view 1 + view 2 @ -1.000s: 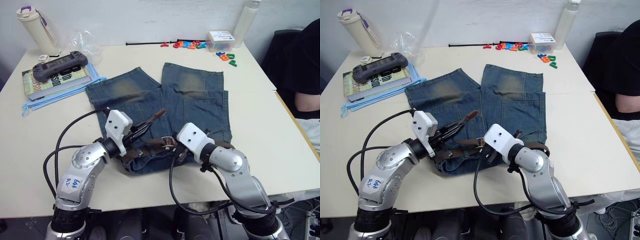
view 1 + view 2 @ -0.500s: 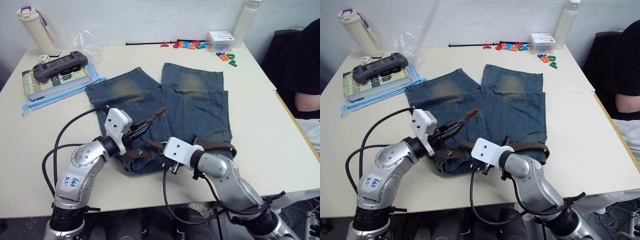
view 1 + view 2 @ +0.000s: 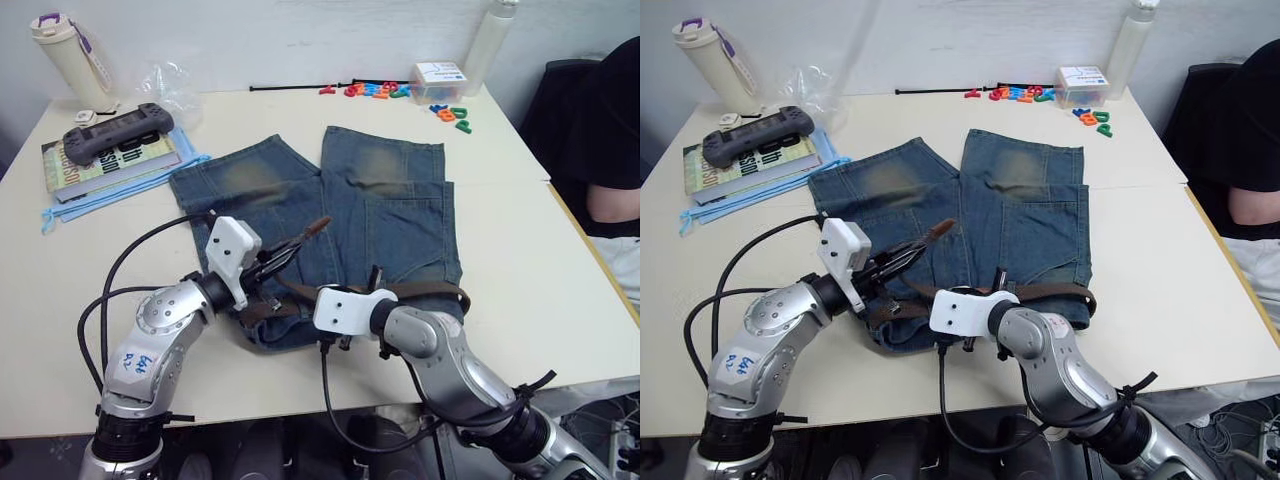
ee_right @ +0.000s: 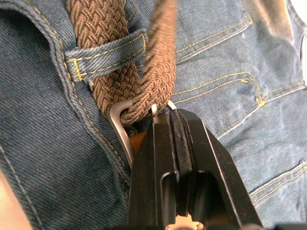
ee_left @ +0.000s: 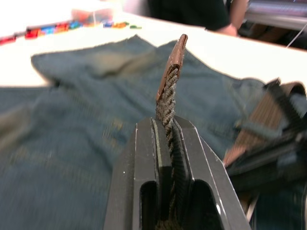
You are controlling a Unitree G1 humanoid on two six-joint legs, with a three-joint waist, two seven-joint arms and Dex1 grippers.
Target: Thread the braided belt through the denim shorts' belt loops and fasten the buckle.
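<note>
Two grippers work at the waistband of the denim shorts (image 3: 350, 205), which lie flat mid-bench with the waist toward the near edge. Left gripper (image 5: 167, 125): fingers clamped on the braided belt (image 4: 103, 28) near its free tip, held raised above the denim. Right gripper (image 4: 170, 117): fingers pressed together at the buckle (image 4: 120, 125), just beside a belt loop (image 4: 103, 55) the belt passes under.
</note>
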